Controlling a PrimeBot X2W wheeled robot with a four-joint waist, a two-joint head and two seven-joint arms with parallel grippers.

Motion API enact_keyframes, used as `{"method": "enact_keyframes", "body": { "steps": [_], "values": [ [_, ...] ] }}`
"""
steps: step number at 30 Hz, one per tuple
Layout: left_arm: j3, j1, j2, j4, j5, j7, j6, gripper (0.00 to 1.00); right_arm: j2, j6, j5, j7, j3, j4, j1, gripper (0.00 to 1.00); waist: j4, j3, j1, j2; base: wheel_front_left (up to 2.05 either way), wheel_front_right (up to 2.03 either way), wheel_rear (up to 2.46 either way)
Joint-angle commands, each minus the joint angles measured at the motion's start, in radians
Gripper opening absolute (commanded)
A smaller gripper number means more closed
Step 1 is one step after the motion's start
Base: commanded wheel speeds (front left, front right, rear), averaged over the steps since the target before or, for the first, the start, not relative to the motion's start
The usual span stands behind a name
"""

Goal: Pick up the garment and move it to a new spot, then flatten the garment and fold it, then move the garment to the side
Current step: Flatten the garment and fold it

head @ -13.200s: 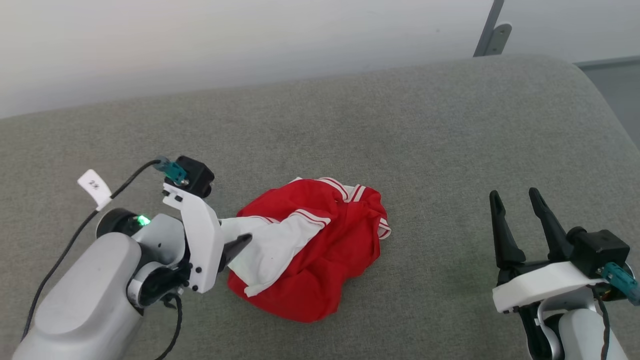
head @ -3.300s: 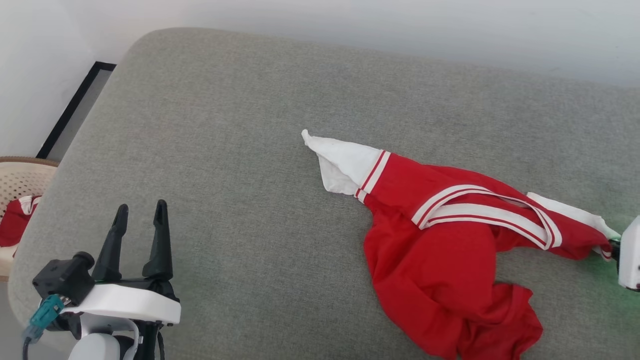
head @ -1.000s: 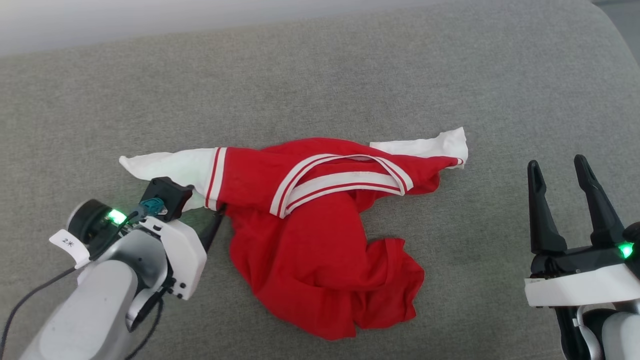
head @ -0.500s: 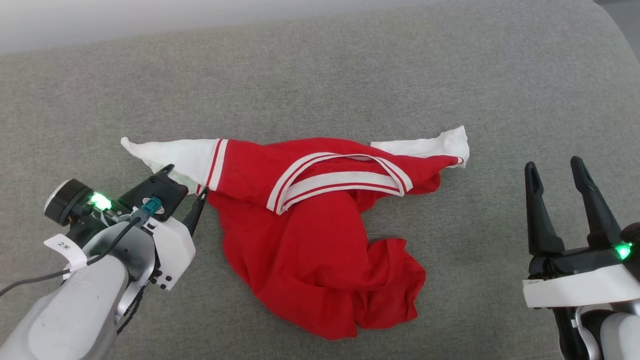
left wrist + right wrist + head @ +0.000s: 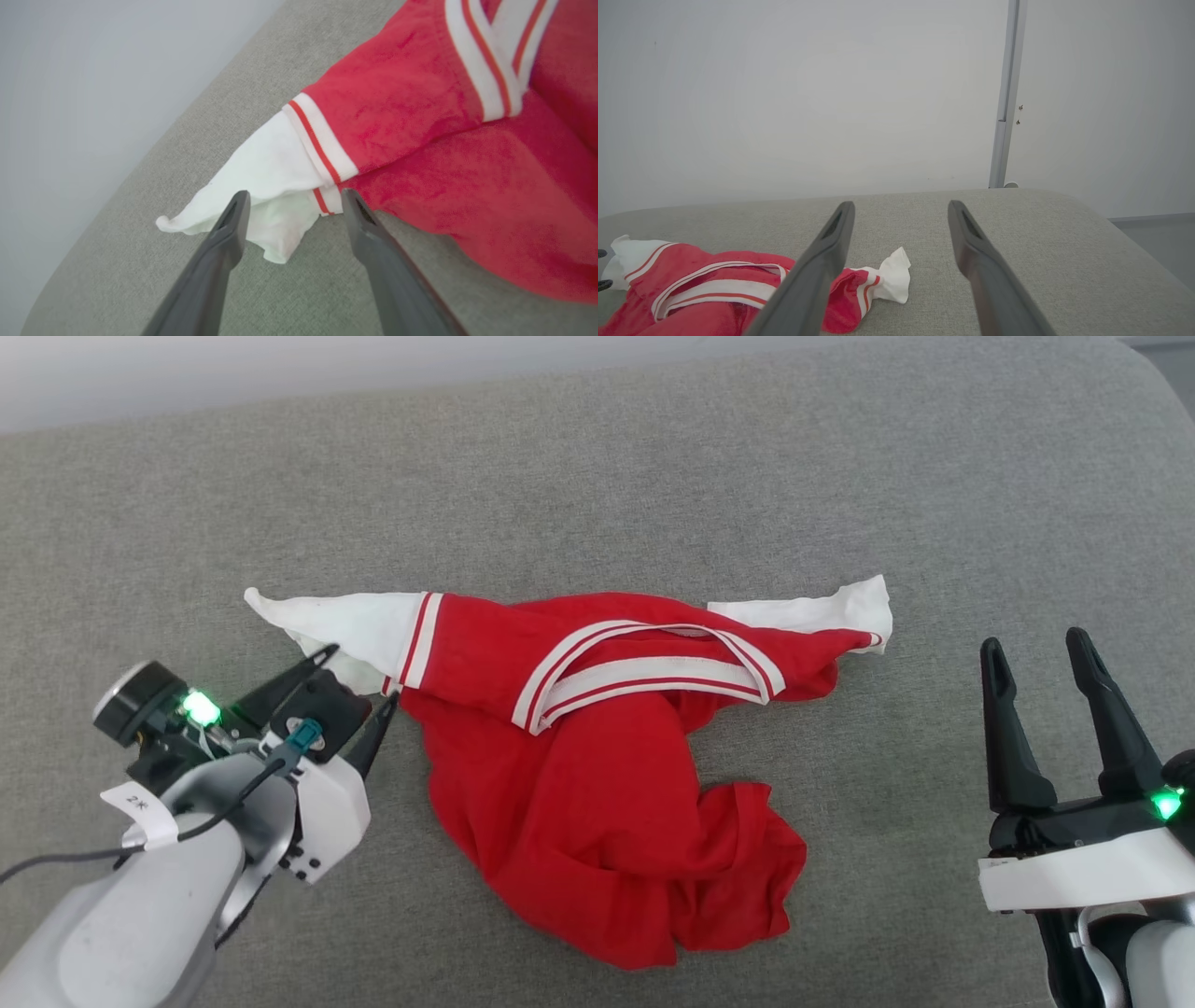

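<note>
Head view — left gripper [image 5: 364, 674] has turned, jaws apart at the garment [image 5: 579, 784] — right gripper [image 5: 1034, 646] stays wide apart.

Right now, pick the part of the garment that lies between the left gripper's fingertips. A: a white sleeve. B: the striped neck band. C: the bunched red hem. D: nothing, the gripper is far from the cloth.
A: in the left wrist view the left gripper stands open, its tips framing the white sleeve of the garment, just beside the striped band.
</note>
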Motion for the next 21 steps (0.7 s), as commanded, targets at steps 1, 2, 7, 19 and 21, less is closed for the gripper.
{"method": "enact_keyframes", "body": {
  "steps": [1, 2, 7, 19, 21],
  "values": [
    [-0.005, -0.024, 0.001, 0.010, 0.013, -0.014, 0.001, 1.00, -0.003, -0.001, 0.006, 0.003, 0.003, -0.006, -0.002, 1.00, -0.001, 0.002, -0.0001, 0.0000, 0.00, 0.00, 0.00],
    [-0.009, -0.028, -0.001, 0.017, 0.019, -0.019, 0.002, 1.00, -0.003, -0.001, 0.006, 0.004, 0.003, -0.006, -0.002, 1.00, -0.002, 0.003, -0.0001, 0.0000, 0.00, 0.00, 0.00],
    [-0.018, -0.052, -0.011, 0.044, 0.029, -0.038, 0.005, 1.00, 0.001, -0.001, 0.007, 0.005, 0.001, -0.007, -0.002, 1.00, -0.005, 0.011, -0.0001, 0.0000, 0.00, 0.00, 0.00],
    [-0.078, -0.110, -0.030, 0.133, 0.073, -0.106, -0.011, 1.00, -0.002, -0.001, 0.007, 0.008, 0.001, -0.007, -0.011, 1.00, -0.002, 0.020, -0.0001, 0.0000, 0.00, 0.00, 0.00],
    [-0.092, -0.122, -0.032, 0.154, 0.080, -0.117, -0.017, 0.38, -0.002, -0.001, 0.008, 0.007, 0.001, -0.007, -0.014, 1.00, -0.001, 0.022, -0.0001, 0.0000, 0.00, 0.00, 0.00]
  ]
}}
